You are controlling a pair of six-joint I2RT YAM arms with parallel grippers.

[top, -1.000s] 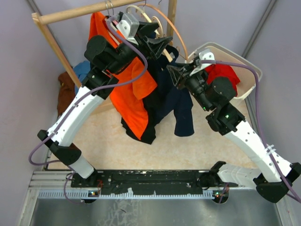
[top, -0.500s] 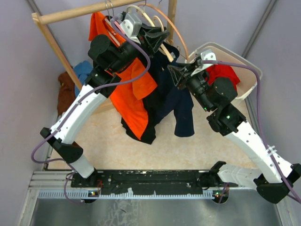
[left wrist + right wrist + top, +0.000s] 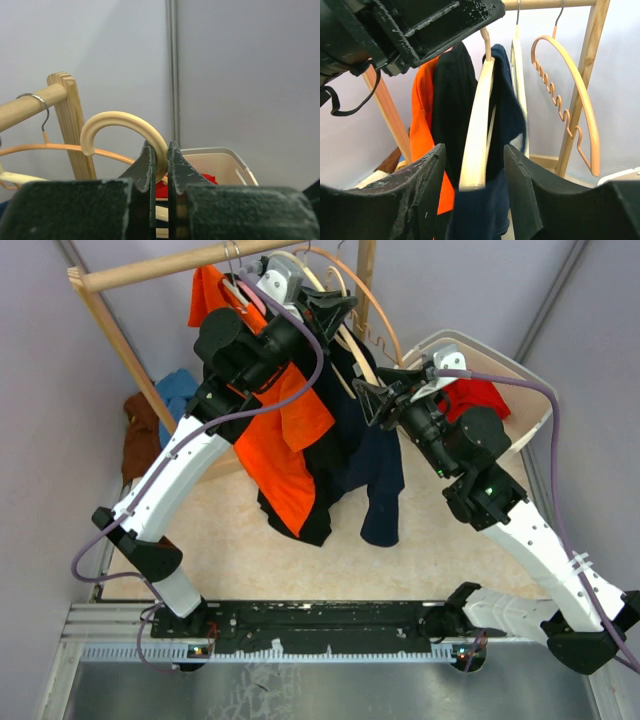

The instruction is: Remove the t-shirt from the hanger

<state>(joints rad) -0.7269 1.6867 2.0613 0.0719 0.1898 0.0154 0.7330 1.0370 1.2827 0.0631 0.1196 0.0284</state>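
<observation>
A navy t-shirt [image 3: 385,475] hangs from a cream wooden hanger [image 3: 477,115] beneath the rail. In the right wrist view the navy t-shirt [image 3: 482,210] sags below the hanger's bare arm end. My left gripper [image 3: 160,147] is shut on the hanger's cream hook [image 3: 120,120], up by the rail [image 3: 330,308]. My right gripper [image 3: 474,155] is open, its fingers on either side of the hanger's arm end without touching it; from above it [image 3: 370,400] sits at the shirt's right shoulder.
An orange shirt [image 3: 285,450] and a black garment [image 3: 452,100] hang left of the navy one. An empty orange hanger [image 3: 570,100] hangs on the wooden rail [image 3: 170,267]. A white basket [image 3: 520,365] with red cloth [image 3: 478,395] stands right. Brown and blue clothes [image 3: 145,430] lie left.
My left gripper closed onto the hanger's hook. My right gripper opened, and the navy t-shirt slipped lower.
</observation>
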